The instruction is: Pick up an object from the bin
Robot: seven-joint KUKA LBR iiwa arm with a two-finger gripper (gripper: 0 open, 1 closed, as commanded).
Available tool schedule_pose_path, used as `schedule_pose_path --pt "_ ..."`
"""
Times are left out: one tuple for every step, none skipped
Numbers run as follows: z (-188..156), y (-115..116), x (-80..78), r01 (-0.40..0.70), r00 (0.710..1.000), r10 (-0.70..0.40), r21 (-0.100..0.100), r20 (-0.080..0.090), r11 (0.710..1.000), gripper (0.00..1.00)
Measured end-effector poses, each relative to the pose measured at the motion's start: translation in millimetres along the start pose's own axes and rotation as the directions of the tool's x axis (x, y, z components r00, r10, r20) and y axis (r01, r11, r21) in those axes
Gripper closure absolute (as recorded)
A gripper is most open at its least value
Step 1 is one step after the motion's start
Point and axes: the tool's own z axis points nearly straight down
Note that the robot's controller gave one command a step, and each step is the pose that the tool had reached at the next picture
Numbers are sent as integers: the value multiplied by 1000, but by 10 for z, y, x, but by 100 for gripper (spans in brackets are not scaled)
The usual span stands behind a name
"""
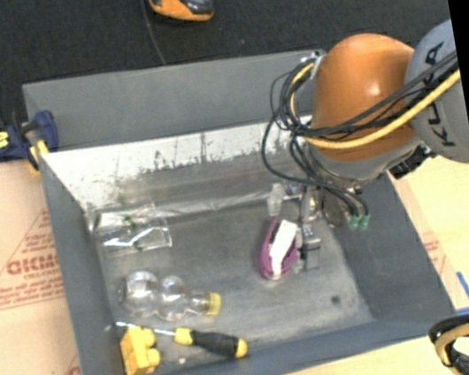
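Currently, the arm enters from the right, with its orange cover and a bundle of dark cables over the upper right part of the grey bin. The gripper is low inside the bin, right of centre on the floor. Touching it on the left, or very nearly so, lies a purple and white object, oblong, tilted, with its white face turned up and its purple body showing along the left and lower edge. Whether the gripper is open or closed cannot be told, nor whether it has hold of that object; the metal parts overlap the object's right side and hide the contact. The other contents lie well apart from the gripper, on the left half of the floor. A clear plastic packet sits near the back wall. Below it is a clear bulbous item with a yellowish end pointing right. In the lower left corner rests a yellow block, and just beside it a screwdriver with a yellow and black handle lies slanting down to the right.
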Motion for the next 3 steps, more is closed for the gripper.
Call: schedule_pose_path --pt "-43 0 -15 0 1000 0 0 8 1000 0" --pt "379 -99 -170 141 990 -141 2 12 990 0" --pt "757 -497 -597 343 939 -343 7 15 939 0"
